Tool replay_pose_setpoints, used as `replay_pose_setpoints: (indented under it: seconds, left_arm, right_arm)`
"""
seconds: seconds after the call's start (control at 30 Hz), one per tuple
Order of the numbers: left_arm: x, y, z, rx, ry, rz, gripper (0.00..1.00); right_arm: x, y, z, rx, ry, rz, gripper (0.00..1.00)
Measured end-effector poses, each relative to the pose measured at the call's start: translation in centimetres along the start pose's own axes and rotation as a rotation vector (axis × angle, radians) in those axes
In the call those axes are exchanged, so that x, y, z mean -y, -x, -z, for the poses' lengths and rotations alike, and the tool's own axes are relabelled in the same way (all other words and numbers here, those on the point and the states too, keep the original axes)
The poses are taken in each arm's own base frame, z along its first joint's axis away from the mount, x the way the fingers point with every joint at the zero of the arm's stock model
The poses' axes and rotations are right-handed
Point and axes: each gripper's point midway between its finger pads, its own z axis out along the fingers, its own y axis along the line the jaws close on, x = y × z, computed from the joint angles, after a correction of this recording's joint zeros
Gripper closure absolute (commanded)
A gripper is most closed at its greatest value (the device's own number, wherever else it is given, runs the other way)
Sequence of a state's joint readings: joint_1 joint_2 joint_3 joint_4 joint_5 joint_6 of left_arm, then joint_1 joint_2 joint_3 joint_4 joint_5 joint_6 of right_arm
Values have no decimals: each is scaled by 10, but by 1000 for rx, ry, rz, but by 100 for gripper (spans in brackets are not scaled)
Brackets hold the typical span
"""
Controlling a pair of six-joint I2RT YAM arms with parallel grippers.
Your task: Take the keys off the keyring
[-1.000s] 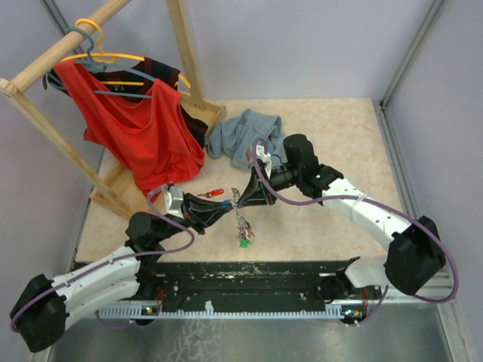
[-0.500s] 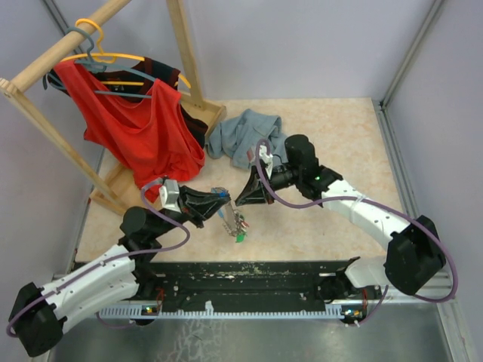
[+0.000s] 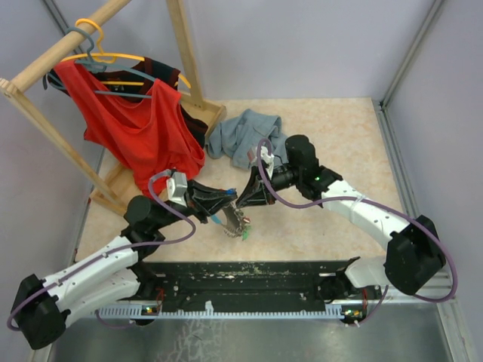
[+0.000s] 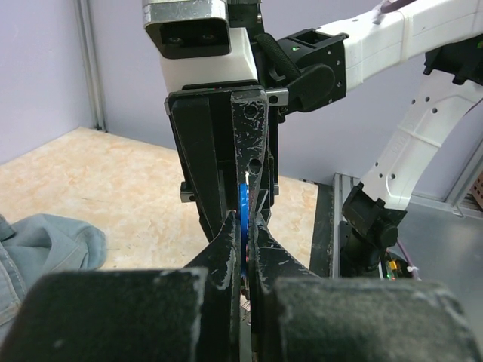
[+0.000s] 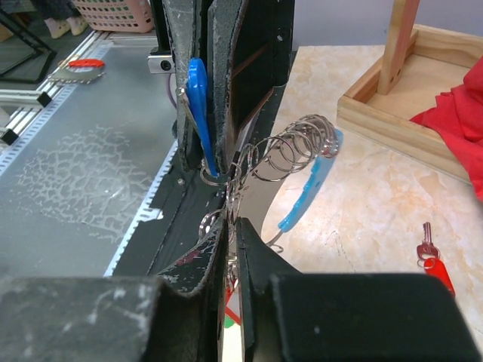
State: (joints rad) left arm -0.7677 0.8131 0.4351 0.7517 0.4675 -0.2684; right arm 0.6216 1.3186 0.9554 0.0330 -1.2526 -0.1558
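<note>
The left gripper has risen a little, still tip to tip with the right gripper. Its jaws pinch a blue plastic-headed key; the right's are closed on the silvery chain of the grey and light-blue keyring hanging between them. A green-headed key dangles lowest; a red-headed key lies loose on the beige table.

A robot laboratory cell, it seems; plain lilac walls between aluminium posts close in a marble-patterned table; a white left arm and right arm stand on a black base rail; a wooden clothes rack stands on the table.
</note>
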Motion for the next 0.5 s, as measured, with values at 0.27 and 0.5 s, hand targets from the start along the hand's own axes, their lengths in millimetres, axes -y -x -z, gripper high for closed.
replay_pose_setpoints:
  seconds: [0.27,0.5]
  left_arm:
    - [3,-4,-5,-26,-37,12,100]
    - [4,-10,-7,-40,-49,26,100]
  right_arm:
    - [-3,-4,0,-9,8,-22,87]
    - [-4,-6,1,-15,10,-42,84]
